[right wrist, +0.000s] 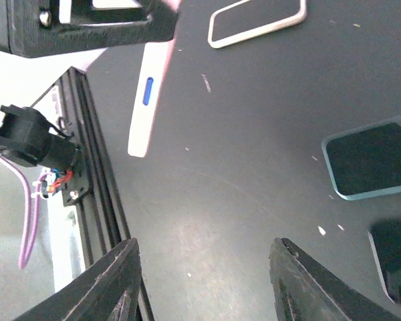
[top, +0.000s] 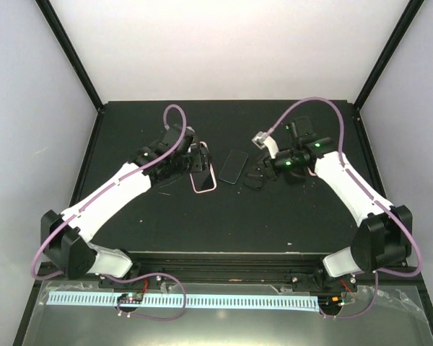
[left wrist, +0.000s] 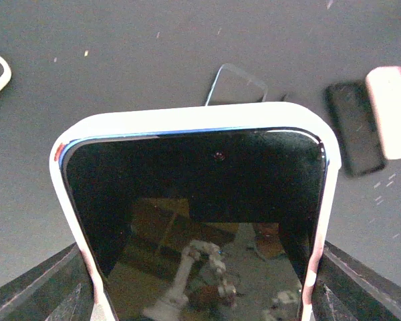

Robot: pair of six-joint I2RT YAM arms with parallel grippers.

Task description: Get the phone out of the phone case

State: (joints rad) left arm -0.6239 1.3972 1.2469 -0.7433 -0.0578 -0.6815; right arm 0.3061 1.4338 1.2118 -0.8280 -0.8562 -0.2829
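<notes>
Clamped phone (left wrist: 194, 194), in its pink-white case (left wrist: 187, 119), across the width w/ left gripper (top: 197, 158).
Pointed long axis out along that gripper, free end clear, buttoned side edge toward right gripper (right wrist: 206, 244); hung that one right of phone, spread & empty. Spotted clear case (left wrist: 237, 83), dark slab (left wrist: 351, 127) on tabletop (left wrist: 120, 40) beyond phone's free end, prob. no obstacle.

we'd call this a robotics lab test cell, white panel walls (top: 224, 43), black frame struts (top: 68, 50), matte black table (top: 224, 223), white cabled left arm (top: 108, 194) and right arm (top: 350, 187) bolted to a metal rail (top: 231, 263)
</notes>
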